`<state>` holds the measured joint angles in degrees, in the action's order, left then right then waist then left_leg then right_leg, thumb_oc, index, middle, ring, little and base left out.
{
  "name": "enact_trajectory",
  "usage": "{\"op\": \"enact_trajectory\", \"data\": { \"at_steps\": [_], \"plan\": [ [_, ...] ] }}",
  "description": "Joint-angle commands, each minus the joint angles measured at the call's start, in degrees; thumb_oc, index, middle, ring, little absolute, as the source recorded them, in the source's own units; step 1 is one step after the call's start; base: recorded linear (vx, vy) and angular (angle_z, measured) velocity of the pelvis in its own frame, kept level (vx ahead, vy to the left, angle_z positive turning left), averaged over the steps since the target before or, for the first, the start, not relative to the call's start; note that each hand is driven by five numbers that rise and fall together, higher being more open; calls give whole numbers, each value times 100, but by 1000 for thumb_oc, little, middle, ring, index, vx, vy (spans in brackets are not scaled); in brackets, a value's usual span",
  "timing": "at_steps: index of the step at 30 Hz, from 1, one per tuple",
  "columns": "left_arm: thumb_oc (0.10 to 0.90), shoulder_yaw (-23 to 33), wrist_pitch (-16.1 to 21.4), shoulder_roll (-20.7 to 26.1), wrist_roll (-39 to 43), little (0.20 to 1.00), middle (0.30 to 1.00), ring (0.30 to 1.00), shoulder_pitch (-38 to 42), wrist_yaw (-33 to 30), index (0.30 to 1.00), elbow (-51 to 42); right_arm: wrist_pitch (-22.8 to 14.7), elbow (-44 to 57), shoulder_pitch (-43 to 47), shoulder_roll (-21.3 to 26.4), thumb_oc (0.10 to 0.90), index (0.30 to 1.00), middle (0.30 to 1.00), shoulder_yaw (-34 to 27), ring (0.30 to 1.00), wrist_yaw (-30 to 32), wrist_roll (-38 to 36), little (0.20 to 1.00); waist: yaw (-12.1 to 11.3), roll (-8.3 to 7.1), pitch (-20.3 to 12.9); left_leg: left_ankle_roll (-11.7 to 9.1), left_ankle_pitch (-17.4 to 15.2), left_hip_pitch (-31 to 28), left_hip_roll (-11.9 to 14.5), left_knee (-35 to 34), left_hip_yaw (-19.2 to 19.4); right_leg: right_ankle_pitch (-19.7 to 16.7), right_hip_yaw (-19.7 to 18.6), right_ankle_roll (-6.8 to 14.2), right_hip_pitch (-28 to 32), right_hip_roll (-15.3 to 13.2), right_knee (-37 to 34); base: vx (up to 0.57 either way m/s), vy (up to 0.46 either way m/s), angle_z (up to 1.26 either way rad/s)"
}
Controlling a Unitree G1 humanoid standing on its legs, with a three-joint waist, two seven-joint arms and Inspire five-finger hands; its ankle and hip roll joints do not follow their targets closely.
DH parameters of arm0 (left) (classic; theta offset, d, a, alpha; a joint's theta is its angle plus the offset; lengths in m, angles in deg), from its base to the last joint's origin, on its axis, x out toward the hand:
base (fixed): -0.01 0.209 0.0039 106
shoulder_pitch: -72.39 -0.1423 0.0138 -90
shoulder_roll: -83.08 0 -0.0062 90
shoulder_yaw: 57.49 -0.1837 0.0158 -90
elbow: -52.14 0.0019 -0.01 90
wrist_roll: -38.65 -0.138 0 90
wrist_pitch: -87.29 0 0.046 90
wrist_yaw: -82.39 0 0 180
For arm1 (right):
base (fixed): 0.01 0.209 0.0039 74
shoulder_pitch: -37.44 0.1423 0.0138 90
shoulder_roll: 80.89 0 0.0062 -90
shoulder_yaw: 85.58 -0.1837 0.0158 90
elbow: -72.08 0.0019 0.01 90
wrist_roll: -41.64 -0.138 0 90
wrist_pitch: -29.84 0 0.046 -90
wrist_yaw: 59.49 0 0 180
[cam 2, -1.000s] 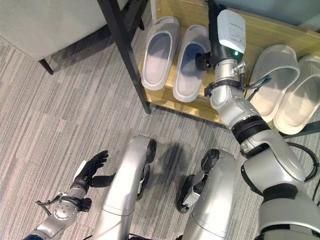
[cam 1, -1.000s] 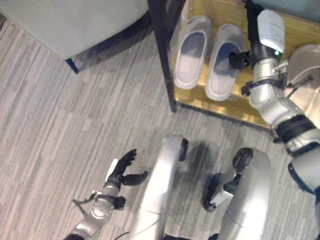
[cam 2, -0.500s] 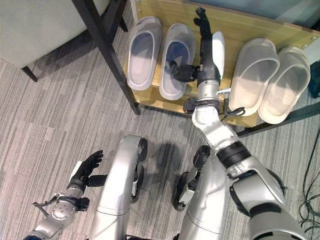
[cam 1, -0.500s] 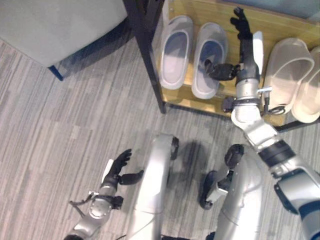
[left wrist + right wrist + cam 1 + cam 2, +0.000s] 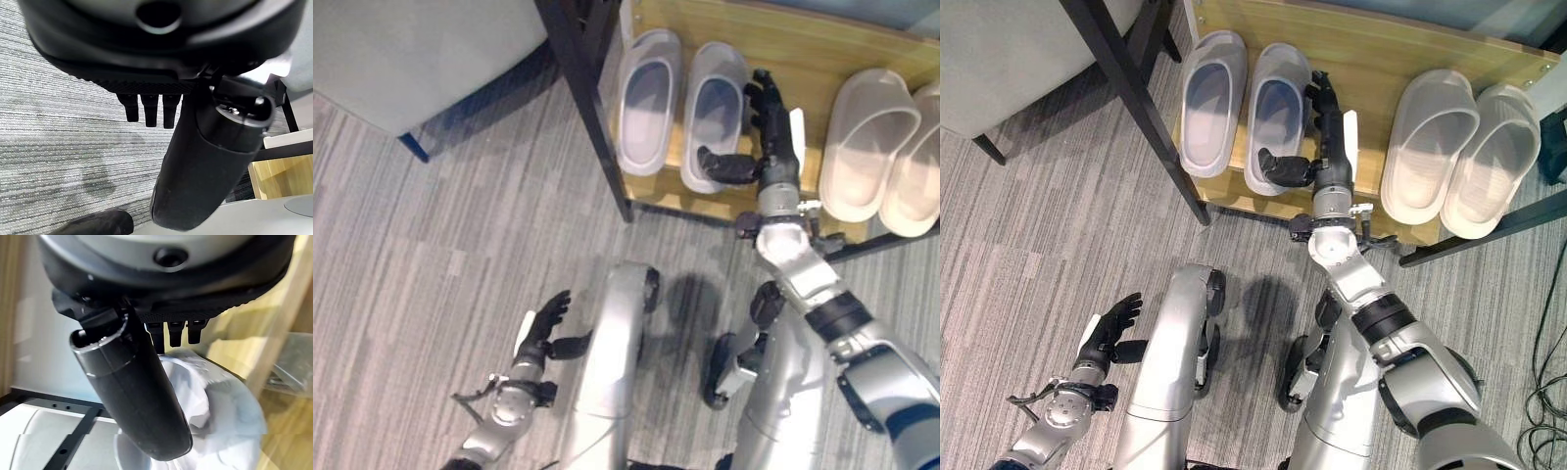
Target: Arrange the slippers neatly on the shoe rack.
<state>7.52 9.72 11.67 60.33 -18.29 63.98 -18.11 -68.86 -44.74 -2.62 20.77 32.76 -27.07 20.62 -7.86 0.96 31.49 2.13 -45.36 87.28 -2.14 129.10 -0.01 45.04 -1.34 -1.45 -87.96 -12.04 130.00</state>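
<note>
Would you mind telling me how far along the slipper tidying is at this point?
Mostly done, it seems: the grey slipper pair and the beige slipper pair lie side by side on the shoe rack. In hand: the open right hand is beside the right grey slipper, holding nothing. The left hand hangs open over the carpet. At most a final nudge remains.
</note>
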Motion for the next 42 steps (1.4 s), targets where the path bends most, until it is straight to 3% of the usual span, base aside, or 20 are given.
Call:
{"op": "enact_trajectory", "data": {
  "at_steps": [1,14,28,42],
  "plan": [
    [800,-98,295,91,-161,900,900,900,-17,-211,900,-420,-518,60,992,-142,800,900,900,-63,900,-14,-148,900,-338,-77,-169,-377,151,268,35,-488,-412,-325,-371,-280,131,-87,388,0,0,0],
    [800,-309,449,116,-142,900,900,900,215,-348,900,-317,-624,-794,1857,-696,800,900,900,7,900,359,-88,900,-483,51,-169,-400,153,268,-14,-488,-480,-334,-304,-280,231,-151,390,0,0,0],
    [800,-479,447,-19,-279,900,900,900,449,-552,900,-344,-592,-772,1703,-1642,800,900,900,-284,900,931,249,900,-510,126,-169,-389,106,268,-19,-402,-474,-337,-249,-263,249,-116,406,0,0,0],
    [800,-469,437,-109,-365,900,900,900,502,-641,900,-318,-574,-450,1555,-1782,800,900,900,-465,900,1126,539,900,-469,106,-169,-392,118,268,-27,-336,-456,-338,-269,-284,229,-81,475,0,0,0]
  ]
}}
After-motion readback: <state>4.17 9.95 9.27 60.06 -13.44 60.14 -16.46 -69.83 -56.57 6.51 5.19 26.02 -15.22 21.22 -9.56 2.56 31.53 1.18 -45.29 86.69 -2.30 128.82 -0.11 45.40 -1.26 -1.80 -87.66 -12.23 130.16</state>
